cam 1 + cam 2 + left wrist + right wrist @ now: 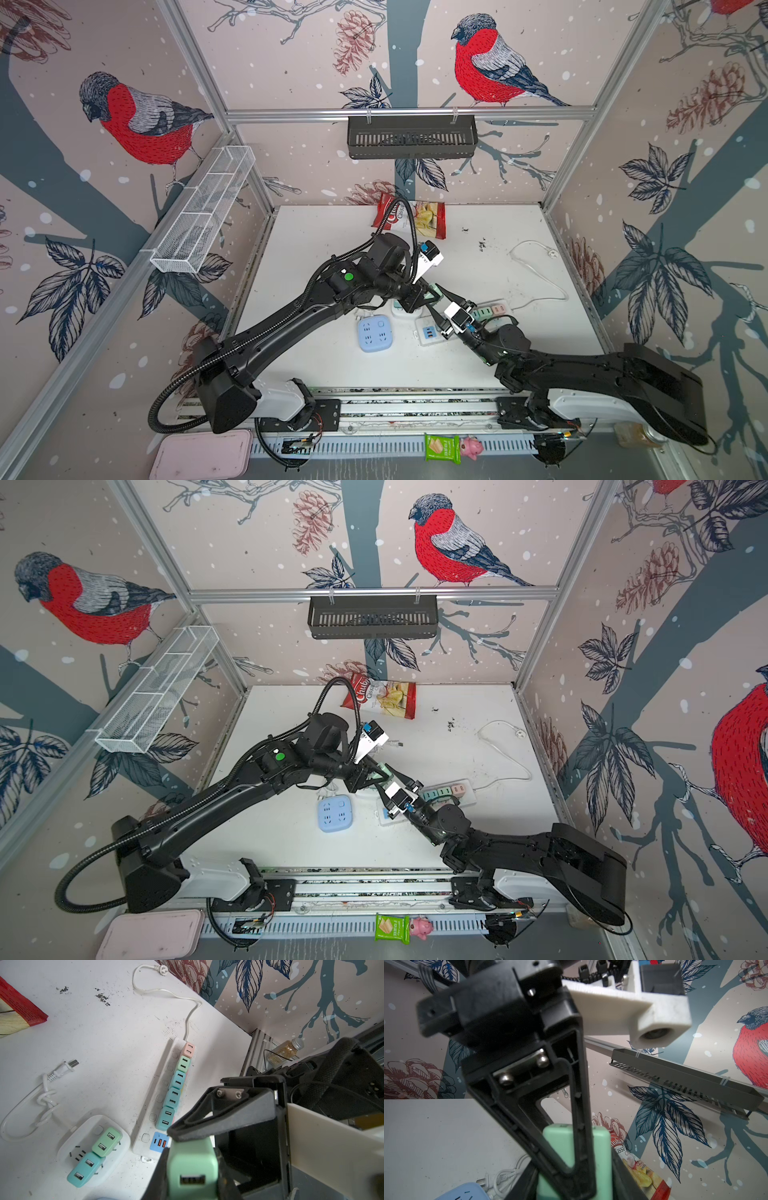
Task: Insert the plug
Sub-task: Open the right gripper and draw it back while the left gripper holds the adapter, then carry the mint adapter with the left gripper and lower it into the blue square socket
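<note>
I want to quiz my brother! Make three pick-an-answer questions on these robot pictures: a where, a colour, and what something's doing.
1. Where is the crisp bag? A at the back of the table B at its front edge C in the air
2. What colour is the held plug? A red B green C yellow
3. The left fingers are: A wide open B shut on the plug C out of sight
Answers: A, it lies at the far edge; B, mint green in both wrist views; B, they clamp its sides.

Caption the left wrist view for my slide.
Left gripper shut on a mint-green adapter beside the white power strip, which carries five coloured adapters in a row.
</note>
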### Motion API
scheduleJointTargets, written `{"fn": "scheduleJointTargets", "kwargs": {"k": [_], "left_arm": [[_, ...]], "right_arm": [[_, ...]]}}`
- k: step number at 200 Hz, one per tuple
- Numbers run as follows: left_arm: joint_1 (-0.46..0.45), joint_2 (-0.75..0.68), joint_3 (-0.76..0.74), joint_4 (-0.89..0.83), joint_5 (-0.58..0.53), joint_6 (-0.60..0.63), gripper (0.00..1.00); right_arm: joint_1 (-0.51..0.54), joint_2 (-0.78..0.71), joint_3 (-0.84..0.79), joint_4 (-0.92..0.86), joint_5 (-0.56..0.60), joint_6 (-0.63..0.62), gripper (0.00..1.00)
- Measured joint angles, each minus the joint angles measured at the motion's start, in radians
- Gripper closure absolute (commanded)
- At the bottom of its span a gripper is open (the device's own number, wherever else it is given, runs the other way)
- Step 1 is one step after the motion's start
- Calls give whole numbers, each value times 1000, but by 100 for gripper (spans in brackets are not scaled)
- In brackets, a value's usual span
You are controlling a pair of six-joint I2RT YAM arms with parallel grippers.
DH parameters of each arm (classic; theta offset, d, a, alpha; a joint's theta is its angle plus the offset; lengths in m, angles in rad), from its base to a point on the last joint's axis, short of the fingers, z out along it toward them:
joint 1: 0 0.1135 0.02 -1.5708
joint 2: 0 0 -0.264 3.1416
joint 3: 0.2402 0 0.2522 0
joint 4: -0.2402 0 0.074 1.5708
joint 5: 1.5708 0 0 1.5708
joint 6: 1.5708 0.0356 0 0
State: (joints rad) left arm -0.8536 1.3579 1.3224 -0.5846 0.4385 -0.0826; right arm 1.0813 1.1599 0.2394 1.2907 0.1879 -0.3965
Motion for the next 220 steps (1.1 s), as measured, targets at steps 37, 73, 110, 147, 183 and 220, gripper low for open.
{"fn": "scheduleJointTargets", "kwargs": {"k": [37, 73, 110, 147, 183, 220], "left_arm": [[-5, -20, 3, -8, 5, 41, 100], [-7, -38, 55, -23, -48, 146, 100], [-7, -146, -19, 37, -262, 340, 100], [-7, -244, -193, 79, -414, 629, 100], [13, -189, -207, 31, -478, 755, 100], [13, -134, -245, 1, -468, 769, 100]], "right_arm": [[3, -11, -1, 19, -4, 14, 0], [6, -77, -19, 13, 1, 30, 0], [4, -199, -74, -4, 14, 31, 0], [3, -369, -109, -63, 22, 34, 0], [-12, -519, -131, -156, 36, 54, 0], [-60, -587, -129, -253, 110, 99, 0]]}}
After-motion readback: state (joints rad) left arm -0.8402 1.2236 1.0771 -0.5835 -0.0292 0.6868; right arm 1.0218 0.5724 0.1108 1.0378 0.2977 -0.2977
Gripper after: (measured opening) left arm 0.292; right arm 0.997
